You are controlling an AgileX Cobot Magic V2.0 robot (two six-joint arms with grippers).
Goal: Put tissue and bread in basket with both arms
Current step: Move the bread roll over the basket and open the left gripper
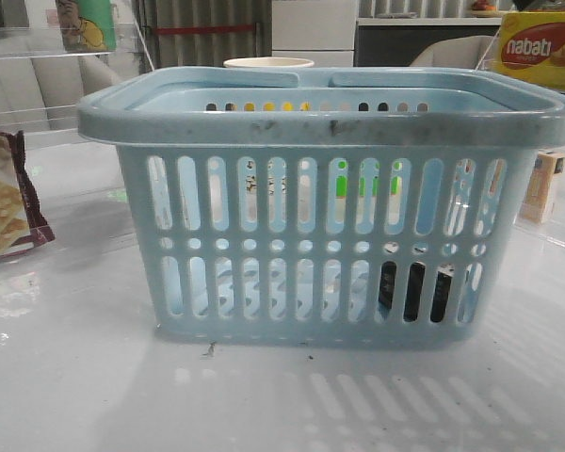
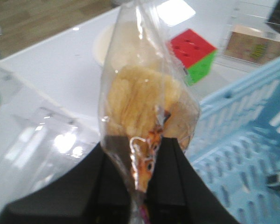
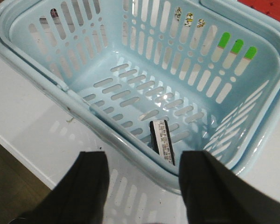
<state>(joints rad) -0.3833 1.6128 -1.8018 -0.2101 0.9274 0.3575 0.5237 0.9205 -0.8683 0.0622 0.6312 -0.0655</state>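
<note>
The pale blue basket [image 1: 330,226] stands in the middle of the table. The black tissue pack [image 3: 162,141] lies on its edge inside, against the near wall; in the front view it shows as dark patches [image 1: 414,292] through the lower right slots. My left gripper [image 2: 142,179] is shut on the clear-wrapped bread [image 2: 142,100] and holds it up beside the basket's rim [image 2: 242,93]. My right gripper [image 3: 144,161] is open and empty, above the basket's near rim [image 3: 130,140]. Neither gripper shows in the front view.
A maroon-edged cracker packet [image 1: 5,202] lies at the left. A yellow "nabati" box [image 1: 541,52] is at the back right, a small carton [image 1: 543,184] at the right. A white bowl [image 1: 268,64] and a red-and-green cube [image 2: 196,53] sit behind the basket.
</note>
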